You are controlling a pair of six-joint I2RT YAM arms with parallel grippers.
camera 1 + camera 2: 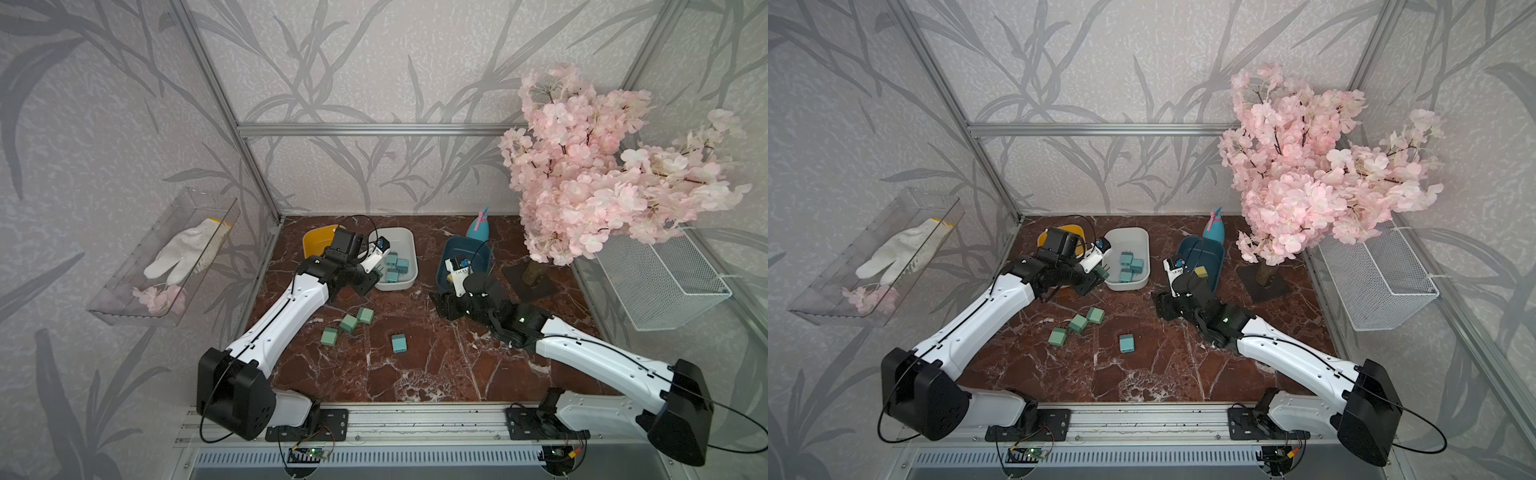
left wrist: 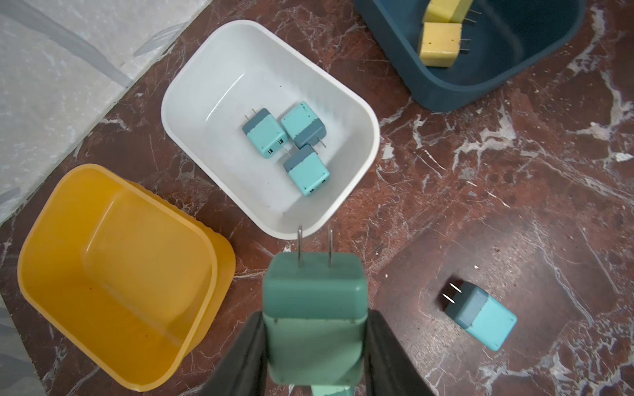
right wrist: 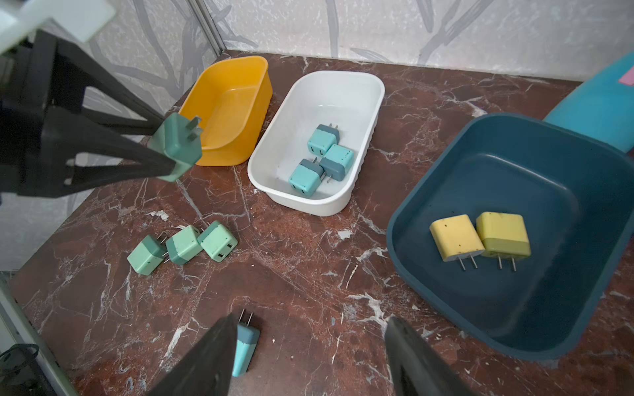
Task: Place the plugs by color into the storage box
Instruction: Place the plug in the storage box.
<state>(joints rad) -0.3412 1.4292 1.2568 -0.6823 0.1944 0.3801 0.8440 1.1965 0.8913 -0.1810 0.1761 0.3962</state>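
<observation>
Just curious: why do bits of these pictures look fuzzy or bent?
Left wrist view: the held green plug and black fingers are too close, so soft; the white box shows a light streak. Right wrist view: its fingers blur too. In both top views, wide lenses tilt the metal posts.

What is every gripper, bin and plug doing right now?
Left gripper: shut on a green plug.
Right gripper: open, empty.
Yellow bin: empty.
White bin: holds three blue plugs.
Dark blue bin: holds two yellow plugs.
Three green plugs: loose on table.
One blue plug: loose on table.
</observation>
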